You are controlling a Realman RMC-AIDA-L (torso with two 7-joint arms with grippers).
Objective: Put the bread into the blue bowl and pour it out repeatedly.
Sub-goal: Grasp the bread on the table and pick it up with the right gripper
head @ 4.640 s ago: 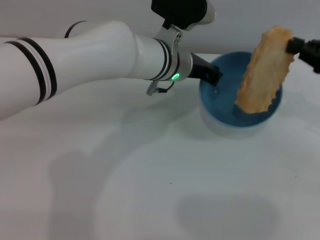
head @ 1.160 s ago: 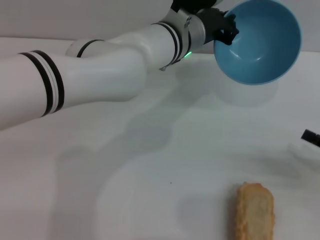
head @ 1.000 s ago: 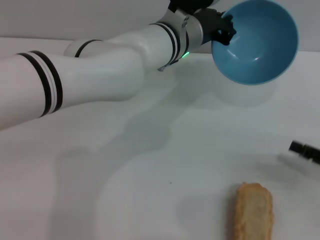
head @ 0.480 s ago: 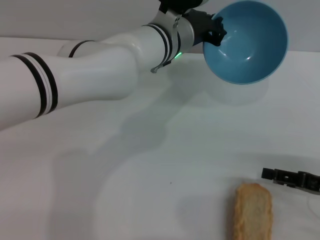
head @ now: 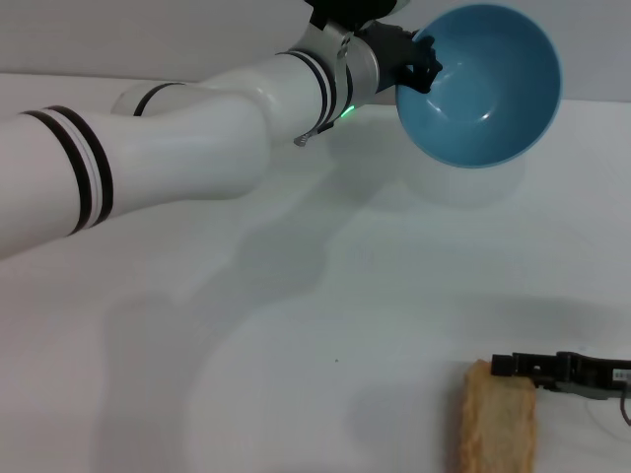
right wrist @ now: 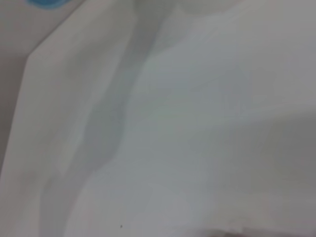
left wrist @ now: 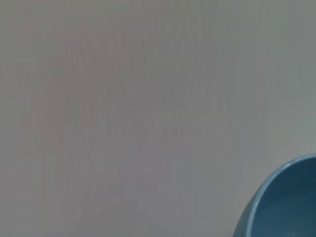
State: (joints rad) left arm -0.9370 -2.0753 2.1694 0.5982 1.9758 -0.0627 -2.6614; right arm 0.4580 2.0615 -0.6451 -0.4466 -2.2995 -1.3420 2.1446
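Bread [head: 499,422] lies flat at the bench's near right edge — likely light and stiff, best pinched across its narrow width. The right gripper [head: 508,365] hovers at its far end, opening unclear. Far right, the left gripper [head: 419,67] clamps the tilted, empty bowl [head: 480,89] aloft.

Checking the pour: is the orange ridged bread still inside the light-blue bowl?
No: the light-blue bowl is empty, and the orange ridged bread lies on the white table.
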